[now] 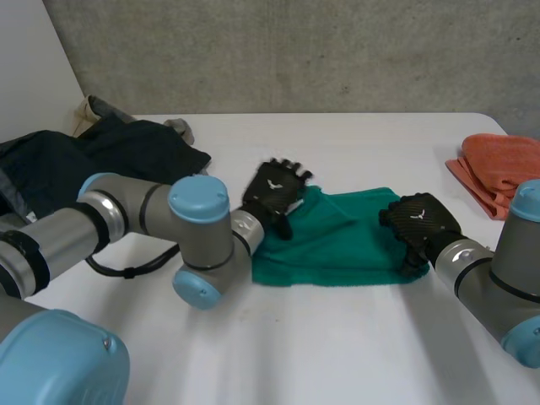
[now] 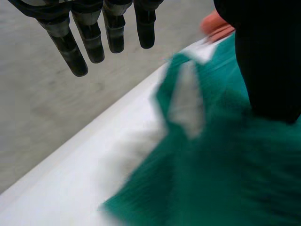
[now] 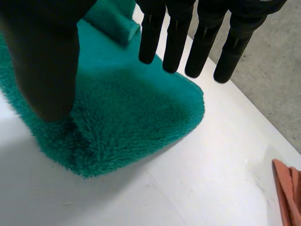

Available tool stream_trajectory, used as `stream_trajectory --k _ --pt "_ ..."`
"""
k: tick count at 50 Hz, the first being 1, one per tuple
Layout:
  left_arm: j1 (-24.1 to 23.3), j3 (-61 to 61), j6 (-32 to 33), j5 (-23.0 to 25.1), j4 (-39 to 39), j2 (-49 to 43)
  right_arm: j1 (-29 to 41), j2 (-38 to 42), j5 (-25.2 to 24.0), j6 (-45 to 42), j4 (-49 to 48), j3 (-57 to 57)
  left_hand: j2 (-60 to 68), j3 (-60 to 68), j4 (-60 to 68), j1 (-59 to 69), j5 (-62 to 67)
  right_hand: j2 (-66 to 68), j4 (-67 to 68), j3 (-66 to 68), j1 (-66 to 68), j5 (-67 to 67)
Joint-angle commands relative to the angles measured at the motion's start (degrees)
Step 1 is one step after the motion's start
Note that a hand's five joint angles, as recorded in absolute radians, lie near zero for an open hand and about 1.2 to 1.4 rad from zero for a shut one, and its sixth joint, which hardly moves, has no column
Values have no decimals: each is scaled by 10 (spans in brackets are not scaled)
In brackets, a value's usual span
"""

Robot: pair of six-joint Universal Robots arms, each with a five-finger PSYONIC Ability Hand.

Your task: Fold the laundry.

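Now between two hands: fluffy green terry towel [image 1: 337, 240], low on the white bench [image 1: 337, 354].
Far left, heap of dark clothes [image 1: 93, 156]; left hand [image 1: 274, 192] over the towel's far left corner, fingers [image 2: 89, 37] straight, gripping nothing; right hand [image 1: 419, 221] at its right edge, likewise straight-fingered; folded orange cloth [image 1: 498, 169] beyond. Probably light, limp, non-slip; best pinched at corners.

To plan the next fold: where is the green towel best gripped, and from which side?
I would grip the green towel at its short ends, each hand from its own side: it lies flat and wide, and the left hand and right hand are open there.
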Motion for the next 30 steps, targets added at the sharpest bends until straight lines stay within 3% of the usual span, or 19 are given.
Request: stream_trajectory --k 1,4,8,13,22,30 --pt "22 -13 25 -144 -7 42 -2 10 16 -24 -6 -2 30 31 30 30 27 99 99 100 97 97" --pt "19 -69 42 -141 -22 80 -3 11 21 -38 -6 -2 21 23 21 22 18 102 102 103 100 100" --pt "12 -128 43 -138 -26 134 -3 20 22 -53 -6 -2 1 2 1 1 -2 203 203 204 201 201" --pt "-10 -169 39 -141 -31 167 -8 22 22 -57 -5 -1 -14 -13 -14 -14 -17 493 493 494 491 491" --pt "-18 -250 39 -141 -38 250 -23 -34 32 -98 9 20 -21 -20 -21 -20 -24 494 494 494 492 492" --pt "-12 -306 39 -138 -38 323 -52 -54 66 -268 28 7 -22 -21 -22 -22 -26 494 494 494 492 492"
